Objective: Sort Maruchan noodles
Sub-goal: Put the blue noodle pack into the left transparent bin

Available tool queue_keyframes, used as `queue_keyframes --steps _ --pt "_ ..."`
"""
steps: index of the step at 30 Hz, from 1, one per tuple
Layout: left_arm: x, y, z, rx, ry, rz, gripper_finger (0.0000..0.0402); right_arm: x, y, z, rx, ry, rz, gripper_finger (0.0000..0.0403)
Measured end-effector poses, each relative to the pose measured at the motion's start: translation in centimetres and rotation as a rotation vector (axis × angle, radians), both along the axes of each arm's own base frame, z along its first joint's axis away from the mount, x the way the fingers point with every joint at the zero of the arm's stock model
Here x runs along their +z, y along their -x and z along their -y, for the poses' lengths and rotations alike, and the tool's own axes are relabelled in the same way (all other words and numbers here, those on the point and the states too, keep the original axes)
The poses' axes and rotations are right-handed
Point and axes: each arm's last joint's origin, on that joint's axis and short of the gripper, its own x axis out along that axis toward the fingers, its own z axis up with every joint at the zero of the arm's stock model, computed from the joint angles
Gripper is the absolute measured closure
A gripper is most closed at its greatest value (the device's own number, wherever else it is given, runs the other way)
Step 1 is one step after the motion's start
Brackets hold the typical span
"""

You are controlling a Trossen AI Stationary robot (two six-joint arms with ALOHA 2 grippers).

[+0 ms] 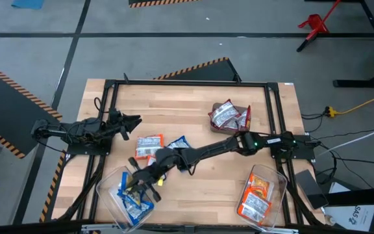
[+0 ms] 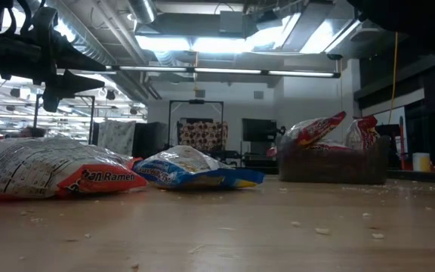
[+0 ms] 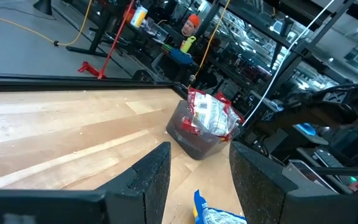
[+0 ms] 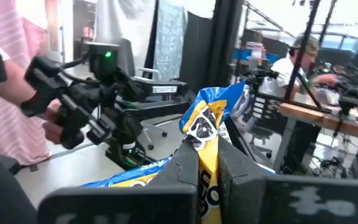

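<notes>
Sorting looks partly done: the right gripper (image 1: pixel 137 184) pinches a blue-yellow packet (image 4: pixel 209 124) over the clear bin with blue packets (image 1: pixel 109 198); two loose packets (image 1: pixel 149 147) remain; the left gripper (image 1: pixel 134 121) waits, spread.

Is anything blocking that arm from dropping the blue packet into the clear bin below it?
Nothing visible does. The right hand holds the blue-yellow noodle packet right over the clear bin, which is open-topped and already has blue packets inside.
</notes>
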Motion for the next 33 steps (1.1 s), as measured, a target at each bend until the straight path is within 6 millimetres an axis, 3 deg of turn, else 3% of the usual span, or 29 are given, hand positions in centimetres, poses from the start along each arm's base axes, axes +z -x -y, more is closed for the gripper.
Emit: queue_keyframes --steps 6,9,15,22,33 --pt "0.0 0.0 0.0 0.0 0.0 0.0 0.0243 -0.1 -0.1 0.0 -0.001 0.006 0.061 0.0399" --pt "0.0 0.0 0.0 0.001 0.004 0.002 0.0243 -1.5 -0.4 -0.1 0.014 0.006 0.062 0.0379" --pt "0.0 0.0 0.0 0.002 0.006 0.002 0.0243 -4.9 -1.2 -0.2 0.002 -0.046 -0.057 0.0284" --pt "0.0 0.0 0.0 0.002 0.006 0.003 0.0243 -5.6 -1.5 0.2 -0.108 -0.008 -0.051 0.0186" --pt "0.0 0.0 0.0 0.001 0.024 0.012 0.0243 -6.8 -2.2 3.0 -0.206 0.027 -0.194 0.0176"
